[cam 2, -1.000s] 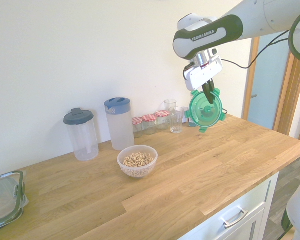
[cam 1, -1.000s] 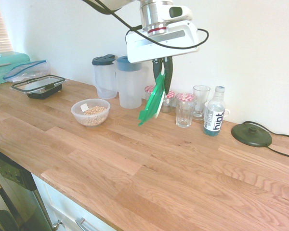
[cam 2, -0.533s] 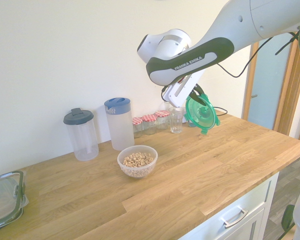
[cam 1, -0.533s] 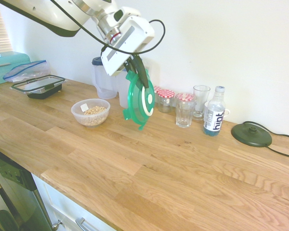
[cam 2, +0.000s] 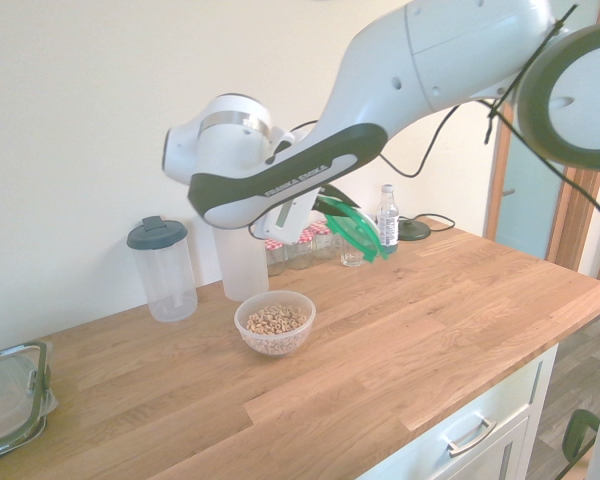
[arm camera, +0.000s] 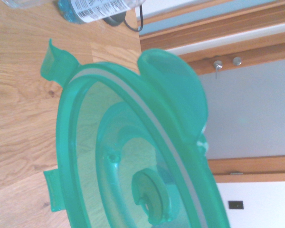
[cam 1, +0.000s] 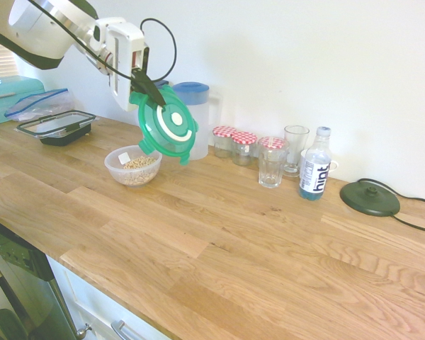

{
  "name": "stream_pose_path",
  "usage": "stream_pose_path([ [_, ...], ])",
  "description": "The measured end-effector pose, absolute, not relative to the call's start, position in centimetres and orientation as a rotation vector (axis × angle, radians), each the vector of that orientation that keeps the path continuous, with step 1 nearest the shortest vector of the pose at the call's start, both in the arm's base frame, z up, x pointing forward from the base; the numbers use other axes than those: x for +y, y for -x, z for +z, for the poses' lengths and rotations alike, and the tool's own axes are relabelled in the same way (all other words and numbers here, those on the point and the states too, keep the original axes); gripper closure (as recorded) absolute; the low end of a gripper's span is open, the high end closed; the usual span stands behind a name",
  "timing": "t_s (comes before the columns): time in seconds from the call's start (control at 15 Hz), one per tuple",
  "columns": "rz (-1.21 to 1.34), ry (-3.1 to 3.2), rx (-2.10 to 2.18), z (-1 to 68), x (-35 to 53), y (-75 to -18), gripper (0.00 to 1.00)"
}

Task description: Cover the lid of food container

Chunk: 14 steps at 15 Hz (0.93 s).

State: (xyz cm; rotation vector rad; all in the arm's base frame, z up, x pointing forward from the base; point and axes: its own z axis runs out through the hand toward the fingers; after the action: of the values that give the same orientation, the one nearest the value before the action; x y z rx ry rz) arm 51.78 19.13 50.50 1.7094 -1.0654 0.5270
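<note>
On the wooden counter (cam 1: 219, 234) the bowl (cam 1: 133, 164) waits; at its 1 o'clock the gripper (cam 1: 150, 94), closed tight, pinches the rim of the lid (cam 1: 168, 125), probably light, stiff, slippery.

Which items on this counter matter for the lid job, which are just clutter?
In play:
- green lid, held in the gripper
- food container, round clear bowl with cereal

Clutter:
- two jugs
- red-capped jars
- glasses
- water bottle
- rectangular black-rimmed container
- black disc
</note>
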Motion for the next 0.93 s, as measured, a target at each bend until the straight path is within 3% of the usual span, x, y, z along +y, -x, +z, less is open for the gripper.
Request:
stream_pose_path([
  [0.33,0.610,-1.658,-0.944,47.2,26.6,-52.4,1.00],
  [0.93,0.639,-1.553,-0.838,42.0,31.3,-52.6,1.00],
])
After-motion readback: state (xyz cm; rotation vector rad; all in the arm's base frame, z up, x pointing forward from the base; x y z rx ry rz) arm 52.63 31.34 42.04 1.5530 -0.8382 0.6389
